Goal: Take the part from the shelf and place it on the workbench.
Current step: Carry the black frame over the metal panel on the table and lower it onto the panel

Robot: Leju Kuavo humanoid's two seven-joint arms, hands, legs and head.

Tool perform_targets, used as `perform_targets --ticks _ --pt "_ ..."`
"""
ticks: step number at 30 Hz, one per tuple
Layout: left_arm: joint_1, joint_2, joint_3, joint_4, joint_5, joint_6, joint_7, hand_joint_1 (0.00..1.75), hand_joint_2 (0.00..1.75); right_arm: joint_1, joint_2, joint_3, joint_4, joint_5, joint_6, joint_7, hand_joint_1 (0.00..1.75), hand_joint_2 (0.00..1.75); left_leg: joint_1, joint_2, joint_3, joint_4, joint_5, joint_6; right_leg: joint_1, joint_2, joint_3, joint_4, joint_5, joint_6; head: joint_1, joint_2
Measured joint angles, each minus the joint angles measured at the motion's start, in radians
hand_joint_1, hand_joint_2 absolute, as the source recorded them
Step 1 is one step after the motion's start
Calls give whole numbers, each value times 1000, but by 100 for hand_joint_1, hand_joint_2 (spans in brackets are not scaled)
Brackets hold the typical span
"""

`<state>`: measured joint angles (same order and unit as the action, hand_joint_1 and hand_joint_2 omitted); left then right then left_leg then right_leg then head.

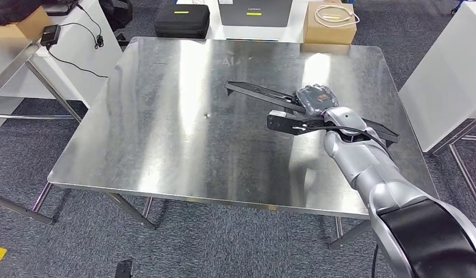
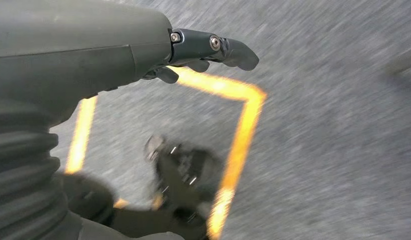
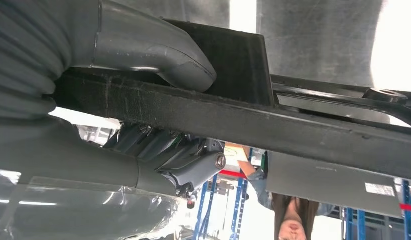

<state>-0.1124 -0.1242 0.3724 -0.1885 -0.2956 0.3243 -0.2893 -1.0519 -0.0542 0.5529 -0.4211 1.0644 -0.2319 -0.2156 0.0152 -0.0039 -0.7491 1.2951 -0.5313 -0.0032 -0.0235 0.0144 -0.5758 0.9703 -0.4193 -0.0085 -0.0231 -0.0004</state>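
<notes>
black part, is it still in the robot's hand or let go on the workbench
In the hand. The right hand grips the black part over the workbench; the wrist view shows its thumb wrapped over a bar. Whether it touches the top, cannot tell.

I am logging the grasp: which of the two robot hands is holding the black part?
The right hand, gripping the long black part; the left hand hangs over the floor, holding nothing.

- Our right arm point(image 1: 369, 168): silver segmented shells, black upper casing, a black cable at the wrist.
- Our right hand point(image 1: 317, 98): dark.
- Our left hand point(image 2: 118, 55): grey ribbed cover, dark screw-fastened fingers point(image 2: 218, 47).
</notes>
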Motion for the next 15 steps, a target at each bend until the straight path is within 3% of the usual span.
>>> perform_targets --ticks 1,2,4,5,8,10,13,14,15 --pt "0 -1 3 -1 -2 37 -44 0 175 3 -1 -1 0 1 0 -2 175 175 0 0 5 -39 41 4 1 2 8 0 -5 1 0 0" --pt "-1 -2 7 -3 -2 85 -90 0 175 4 -3 -1 0 2 0 -6 175 175 -1 0 30 -119 95 13 2 3 16 -1 -11 3 0 0" --pt "-2 -4 14 -4 -1 153 -148 0 175 0 -4 -1 1 3 -1 -13 175 175 -7 0 81 -243 159 31 5 5 27 -4 -19 7 2 0" --pt "-4 -5 19 -5 2 172 -168 0 175 -1 -5 -2 2 4 -1 -16 175 175 -12 0 97 -280 170 41 7 6 28 -5 -21 10 1 0" --pt "-6 -8 31 -5 12 191 -198 0 175 -1 -8 -2 4 8 -3 -22 175 175 -14 0 111 -300 158 57 11 5 23 -8 -26 23 -3 0" --pt "-6 -12 38 -6 16 204 -203 0 175 -4 -11 -5 4 9 -5 -25 175 175 -10 0 125 -318 162 66 14 0 3 28 -46 27 0 0" --pt "-8 -18 46 -6 18 206 -205 0 175 -4 -15 -7 7 9 -7 -27 175 175 -12 -2 131 -326 163 74 13 -3 -105 225 -117 20 2 0" --pt "-7 -19 49 -6 20 202 -206 0 175 0 -16 -8 10 10 -8 -27 175 175 -13 -3 131 -326 162 75 13 -3 -141 282 -131 22 2 0" --pt "-7 -20 52 -6 21 199 -206 0 175 3 -18 -8 12 10 -8 -28 175 175 -13 -5 132 -325 161 75 13 -4 -161 305 -129 28 2 0"
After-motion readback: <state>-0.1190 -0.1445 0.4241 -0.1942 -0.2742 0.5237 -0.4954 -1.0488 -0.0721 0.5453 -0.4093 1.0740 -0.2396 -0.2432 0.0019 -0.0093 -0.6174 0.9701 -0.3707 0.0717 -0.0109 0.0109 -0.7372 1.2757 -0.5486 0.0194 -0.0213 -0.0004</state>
